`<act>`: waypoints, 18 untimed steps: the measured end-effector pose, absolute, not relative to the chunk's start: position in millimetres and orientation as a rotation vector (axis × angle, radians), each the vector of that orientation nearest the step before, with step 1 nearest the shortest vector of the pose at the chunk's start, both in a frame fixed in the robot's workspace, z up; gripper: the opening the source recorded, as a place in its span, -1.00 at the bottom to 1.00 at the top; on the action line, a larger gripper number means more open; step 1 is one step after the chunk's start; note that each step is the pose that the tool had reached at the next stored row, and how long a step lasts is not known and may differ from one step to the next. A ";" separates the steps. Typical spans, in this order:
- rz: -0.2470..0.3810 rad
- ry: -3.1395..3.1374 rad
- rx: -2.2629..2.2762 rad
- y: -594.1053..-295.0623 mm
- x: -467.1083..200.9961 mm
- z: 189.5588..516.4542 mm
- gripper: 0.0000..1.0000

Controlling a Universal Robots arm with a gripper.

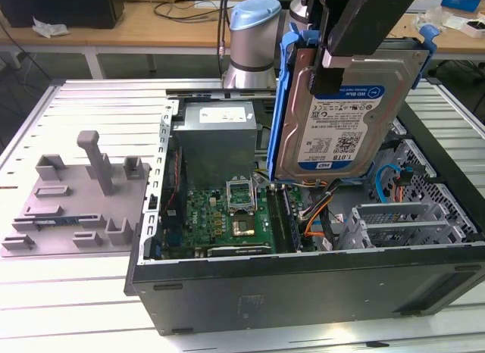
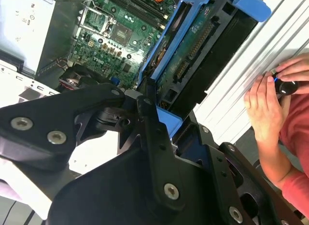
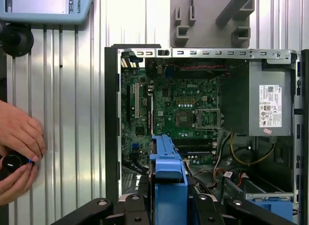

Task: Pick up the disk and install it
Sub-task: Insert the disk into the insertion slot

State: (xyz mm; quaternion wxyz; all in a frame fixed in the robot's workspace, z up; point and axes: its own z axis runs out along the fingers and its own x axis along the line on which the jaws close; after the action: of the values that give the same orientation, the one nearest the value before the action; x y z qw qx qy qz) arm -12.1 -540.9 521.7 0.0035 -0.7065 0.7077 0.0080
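Case: the open computer case (image 1: 303, 285) is lying on its side on the slatted table (image 1: 68, 307), nearest in the exterior view.
Motherboard: the green motherboard (image 1: 220, 209) is lying flat inside the case, under the disk.
Disk: the disk (image 1: 345, 126) is hanging upright above the case's half on the exterior view's right, labelled face toward that camera.
Tool: the gripper (image 1: 327, 71) is clamping the disk by its upper part, jaws narrowed onto it.
Arm: it is standing over the case, its blue-capped joint (image 1: 254, 42) sitting beyond the far wall.
Fixture: a grey fixture plate (image 1: 76, 201) is lying at the exterior view's left.
Second wrist view: it is showing the disk's connector edge and a person's hand (image 2: 268, 106) gripping a black knob (image 2: 288, 87) at the table's edge.
First wrist view: it is looking straight down into the case; a pendant (image 3: 46, 7) is lying beyond the hands.
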 end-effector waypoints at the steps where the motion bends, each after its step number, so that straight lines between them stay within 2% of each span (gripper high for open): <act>1: 0.025 2.218 -2.215 -540.9 -12.1 521.7 -0.27; 18: 0.025 2.220 -2.213 -548.6 23.4 521.7 -0.27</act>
State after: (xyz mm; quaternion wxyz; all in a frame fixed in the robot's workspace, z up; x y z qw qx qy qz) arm 23.4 -548.6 521.7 0.0036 -0.7060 0.7082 0.0081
